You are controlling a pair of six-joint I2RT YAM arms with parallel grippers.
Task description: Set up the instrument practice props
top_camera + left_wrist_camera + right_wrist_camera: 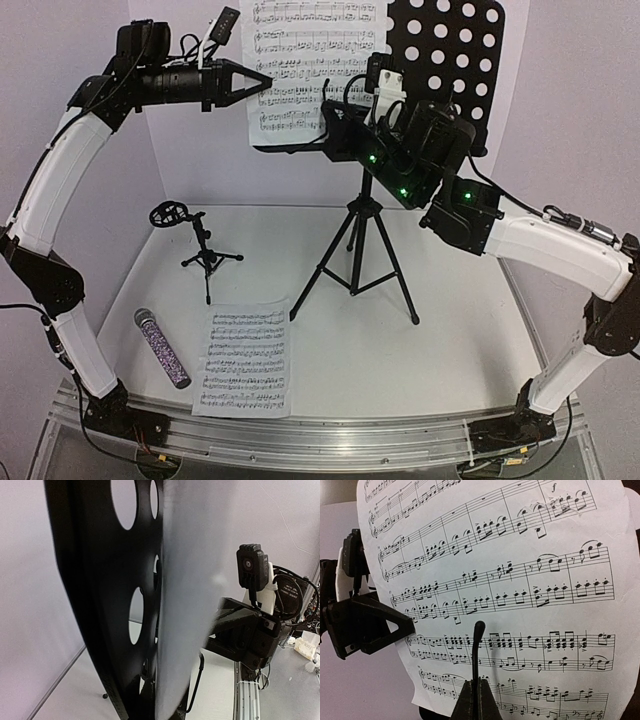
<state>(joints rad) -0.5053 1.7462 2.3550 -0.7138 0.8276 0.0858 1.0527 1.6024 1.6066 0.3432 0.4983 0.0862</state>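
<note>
Two robot arms with glossy white shells over the long links and chunky black joints. The left arm ends in a black ribbed wrist and a left gripper tapering to a sharp wedge. The right arm carries three small green lights along its black forearm. Above each gripper sits a boxy black camera on a white bracket, with thin black cables looping behind it.

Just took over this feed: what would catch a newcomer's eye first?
A sheet-music page stands on the black perforated music stand at the back, the left gripper at its left edge, the right gripper low in front of it. Near the front left, a second page lies beside the purple microphone.
</note>
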